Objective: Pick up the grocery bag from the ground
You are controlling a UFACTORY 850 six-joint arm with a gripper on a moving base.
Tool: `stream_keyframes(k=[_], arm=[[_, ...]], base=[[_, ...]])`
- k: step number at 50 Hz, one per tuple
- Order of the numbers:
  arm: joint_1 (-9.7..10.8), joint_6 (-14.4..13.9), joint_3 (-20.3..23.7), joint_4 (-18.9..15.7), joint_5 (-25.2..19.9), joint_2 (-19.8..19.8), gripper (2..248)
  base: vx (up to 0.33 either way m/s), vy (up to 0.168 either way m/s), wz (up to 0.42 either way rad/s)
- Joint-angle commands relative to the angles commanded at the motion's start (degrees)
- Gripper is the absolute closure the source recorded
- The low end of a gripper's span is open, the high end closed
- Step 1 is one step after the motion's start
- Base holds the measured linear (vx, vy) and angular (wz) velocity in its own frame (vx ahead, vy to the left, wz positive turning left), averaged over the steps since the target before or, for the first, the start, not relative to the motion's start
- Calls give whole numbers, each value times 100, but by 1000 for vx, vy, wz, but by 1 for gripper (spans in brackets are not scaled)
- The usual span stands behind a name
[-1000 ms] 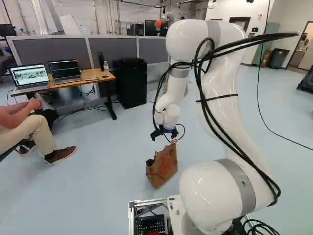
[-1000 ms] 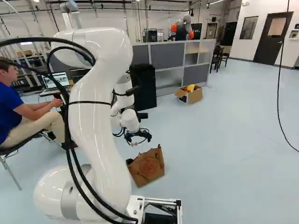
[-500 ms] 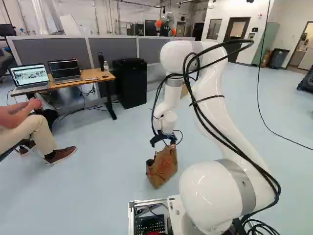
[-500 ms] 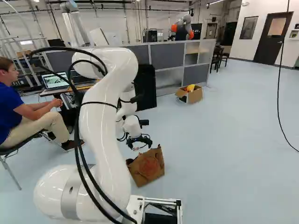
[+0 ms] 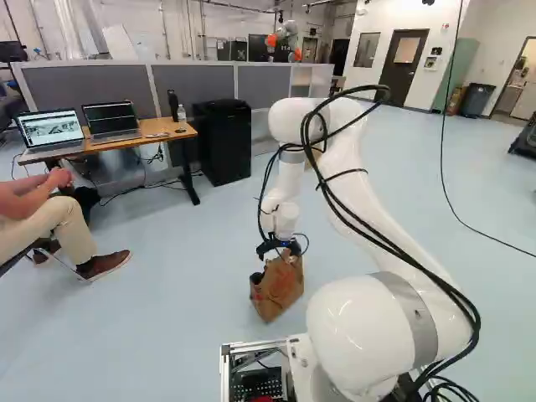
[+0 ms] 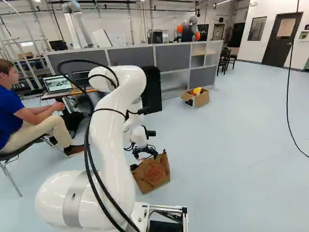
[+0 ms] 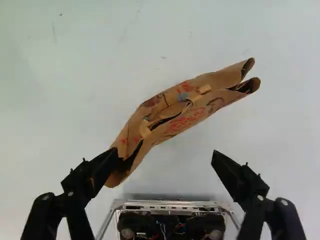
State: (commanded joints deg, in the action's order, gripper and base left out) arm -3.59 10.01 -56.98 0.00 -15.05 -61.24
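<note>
Pale floor [image 5: 167,335] was seen around the desk [image 5: 159,132] in the left base view, where two laptops were set on it. The brown paper grocery bag [image 5: 278,290] was placed on the floor beside the arm's foot, its upper edge partly covered by the gripper [image 5: 279,249]; whether the two were touching could not be told. In the right base view, much of the forearm was hidden behind the arm [image 6: 113,145], as was part of the black cabinet [image 6: 153,92]. A cardboard box [image 6: 199,100] was set near the partition [image 6: 171,58], its yellow and orange contents hard to make out. In the wrist view, the gripper was seen with its two fingers spread wide and nothing held. The bag was shown beneath and ahead of them, one end partly masked by a fingertip, its inside lost in shadow. Between the fingers, the base's metal frame [image 7: 170,204] was cut off.
</note>
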Motion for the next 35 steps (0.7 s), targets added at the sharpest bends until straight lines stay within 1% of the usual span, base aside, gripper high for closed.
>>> stream_keyframes(k=[23, 25, 28, 35], arm=[[0, 2721, -755, 0, 0, -967, 3], [0, 2859, -823, 0, 0, -1049, 3], [0, 2978, -926, 0, 0, -1173, 3], [0, 3077, -1173, 0, 0, -1463, 3]], base=[[0, 0, 0], [0, 0, 0], [0, 0, 0], [0, 0, 0]])
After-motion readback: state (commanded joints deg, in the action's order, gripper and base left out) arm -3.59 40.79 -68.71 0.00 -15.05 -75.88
